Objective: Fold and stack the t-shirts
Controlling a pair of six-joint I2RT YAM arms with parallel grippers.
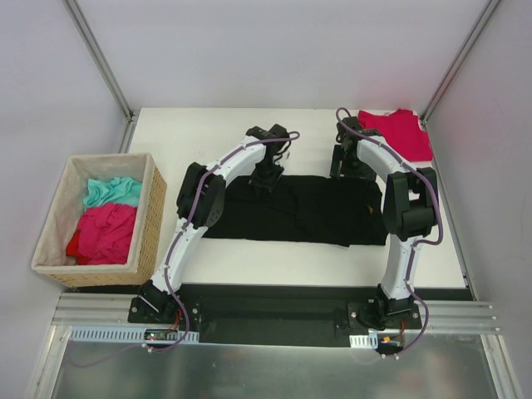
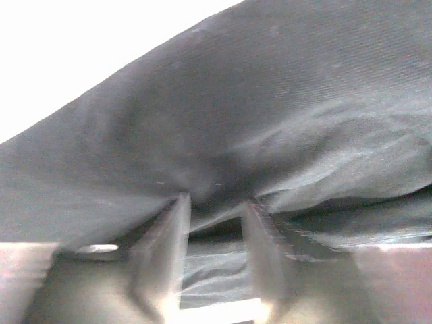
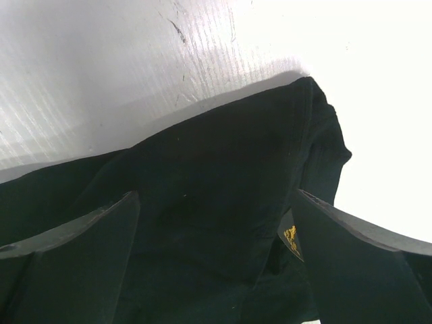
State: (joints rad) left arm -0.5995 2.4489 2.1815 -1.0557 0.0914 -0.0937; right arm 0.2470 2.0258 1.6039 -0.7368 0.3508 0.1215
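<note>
The left arm [image 1: 195,208] rises from the near edge of the table [image 1: 208,125], elbow lifted, wrist bent down mid-table; the left gripper [image 2: 216,200] points downward, its jaws about a third open. The right arm [image 1: 407,208] arches toward the far right, and the right gripper [image 3: 217,194] hangs low with its jaws spread wide

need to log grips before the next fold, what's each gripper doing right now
left gripper: still closing over the black t-shirt
right gripper: wide open above the same shirt, holding nothing
</note>
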